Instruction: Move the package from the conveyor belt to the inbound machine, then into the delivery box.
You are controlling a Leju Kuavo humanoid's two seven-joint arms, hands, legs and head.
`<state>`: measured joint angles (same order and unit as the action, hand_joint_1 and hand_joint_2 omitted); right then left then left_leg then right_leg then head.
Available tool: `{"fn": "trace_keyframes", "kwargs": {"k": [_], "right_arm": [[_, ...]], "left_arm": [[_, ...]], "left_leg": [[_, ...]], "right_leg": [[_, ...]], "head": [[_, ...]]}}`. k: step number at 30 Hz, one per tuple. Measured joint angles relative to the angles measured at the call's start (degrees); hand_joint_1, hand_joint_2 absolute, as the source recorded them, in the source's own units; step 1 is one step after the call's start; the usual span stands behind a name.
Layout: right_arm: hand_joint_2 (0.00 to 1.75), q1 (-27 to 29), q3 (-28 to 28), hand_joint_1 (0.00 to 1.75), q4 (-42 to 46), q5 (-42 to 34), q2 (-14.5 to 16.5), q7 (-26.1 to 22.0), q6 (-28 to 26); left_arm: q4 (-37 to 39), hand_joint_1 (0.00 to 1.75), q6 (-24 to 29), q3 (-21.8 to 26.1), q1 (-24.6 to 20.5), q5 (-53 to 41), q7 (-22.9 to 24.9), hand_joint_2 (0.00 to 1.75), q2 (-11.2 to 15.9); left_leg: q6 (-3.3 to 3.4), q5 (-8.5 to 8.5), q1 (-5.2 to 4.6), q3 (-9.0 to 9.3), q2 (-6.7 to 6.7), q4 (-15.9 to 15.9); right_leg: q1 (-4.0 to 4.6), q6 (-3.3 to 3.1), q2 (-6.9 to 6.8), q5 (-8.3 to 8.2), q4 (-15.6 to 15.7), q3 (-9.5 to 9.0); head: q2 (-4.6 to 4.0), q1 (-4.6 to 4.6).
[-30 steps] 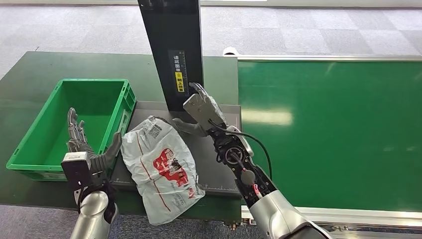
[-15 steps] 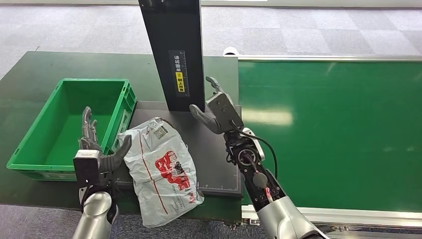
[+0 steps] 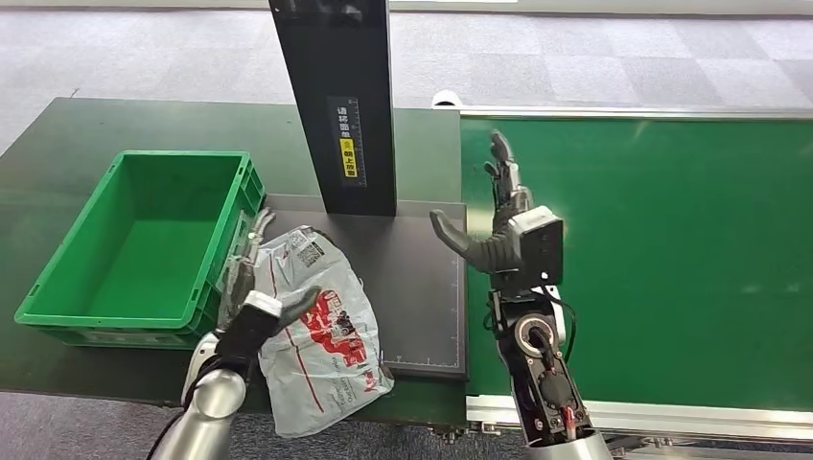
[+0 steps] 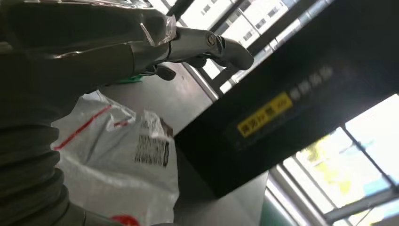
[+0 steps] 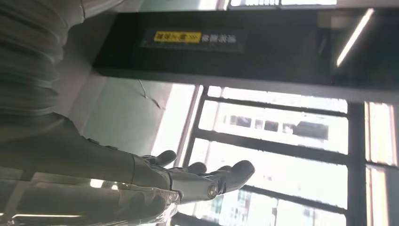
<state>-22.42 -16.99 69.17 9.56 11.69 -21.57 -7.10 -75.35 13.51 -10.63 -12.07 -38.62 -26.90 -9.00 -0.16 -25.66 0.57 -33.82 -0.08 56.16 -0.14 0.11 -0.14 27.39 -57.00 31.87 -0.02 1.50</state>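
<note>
From the head view, the package [image 3: 314,331], a white plastic mailer with red print, lies on the dark platform [image 3: 414,297] of the inbound machine, its long axis running from the barcode label end near the machine's black upright column [image 3: 337,105] toward the table's near edge, where its lower end hangs slightly past the platform. The left hand [image 3: 251,305] moves open above the package's left side just beside the green delivery box [image 3: 144,249], thumb over the plastic and fingers reaching up along its edge. The right hand [image 3: 503,225] is raised over the seam between platform and green conveyor belt [image 3: 652,249], palm turned left, fingers spread and pointing away from the robot, thumb jutting toward the column, holding nothing. The left wrist view shows what the head view does not: the fingers [image 4: 207,44] are extended above the package [image 4: 117,150] rather than wrapped around it, with the barcode label facing up close to the column's base [image 4: 263,127]. The right wrist view looks past the loosely curled, empty fingers [image 5: 221,176] to the column [image 5: 226,47] and its yellow label, with bright windows behind.
</note>
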Motion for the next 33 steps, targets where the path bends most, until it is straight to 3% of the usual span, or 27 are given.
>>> {"fn": "trace_keyframes", "kwargs": {"k": [5, 14, 19, 24, 28, 30, 33], "right_arm": [[1.75, 7.34, 5.92, 0.0, 10.88, 1.06, -1.34, -2.88, 1.33], [1.75, 11.02, 9.64, 0.0, 16.94, 1.87, -1.96, -3.56, 2.06], [1.75, 13.32, 11.02, 0.0, 18.74, 2.81, -2.67, -4.41, 1.19], [1.75, 17.24, 13.27, 0.0, 20.26, 3.01, -3.55, -5.55, 1.2], [1.75, 19.61, 14.39, 0.0, 21.02, 2.24, -3.88, -6.1, 1.76], [1.75, 20.21, 14.56, 0.0, 21.19, 2.08, -3.99, -6.36, 2.14], [1.75, 20.6, 14.59, 0.0, 21.25, 1.93, -4.08, -6.52, 2.39]], "left_arm": [[7.31, 0.0, -3.89, -6.79, -4.18, -11.38, 3.22, 1.75, 0.43], [13.25, 0.0, -4.27, -10.68, -7.26, -12.44, 3.42, 1.75, 0.64], [18.31, 0.0, -10.19, -13.03, -9.52, -15.87, 4.64, 1.75, 0.86], [26.16, 0.0, -15.03, -14.77, -13.02, -15.08, 2.49, 1.75, 1.03], [29.18, 1.64, -17.62, -15.3, -14.7, -13.33, 1.34, 1.75, 1.62], [30.15, 1.73, -19.04, -15.58, -15.45, -12.53, 1.47, 1.75, 2.05], [31.52, 1.74, -19.59, -16.06, -16.55, -12.09, 1.72, 1.75, 2.58]], "left_leg": [[0.04, -0.03, -0.09, -0.09, 0.11, 0.0], [0.03, -0.02, -0.05, -0.02, 0.18, -0.01], [0.03, -0.02, -0.06, -0.01, 0.12, -0.01], [0.04, -0.04, -0.09, 0.02, 0.1, -0.01], [0.03, -0.05, -0.09, 0.21, 0.08, -0.04], [0.02, -0.06, -0.08, 0.35, 0.09, -0.06], [0.0, -0.07, -0.07, 0.56, 0.09, -0.07]], "right_leg": [[-0.1, 0.03, 0.1, -0.03, 0.01, 0.0], [-0.05, 0.03, 0.18, -0.04, -0.01, 0.01], [-0.06, 0.02, 0.13, -0.02, 0.0, -0.03], [-0.08, 0.03, 0.13, -0.02, 0.01, -0.13], [-0.08, 0.02, 0.13, -0.02, 0.01, -0.34], [-0.07, 0.01, 0.13, -0.01, 0.01, -0.48], [-0.06, 0.0, 0.13, 0.01, 0.01, -0.68]], "head": [[0.0, 0.0], [0.0, 0.02], [0.0, 0.01], [0.0, 0.01], [0.0, 0.02], [0.0, 0.02], [0.0, 0.01]]}}
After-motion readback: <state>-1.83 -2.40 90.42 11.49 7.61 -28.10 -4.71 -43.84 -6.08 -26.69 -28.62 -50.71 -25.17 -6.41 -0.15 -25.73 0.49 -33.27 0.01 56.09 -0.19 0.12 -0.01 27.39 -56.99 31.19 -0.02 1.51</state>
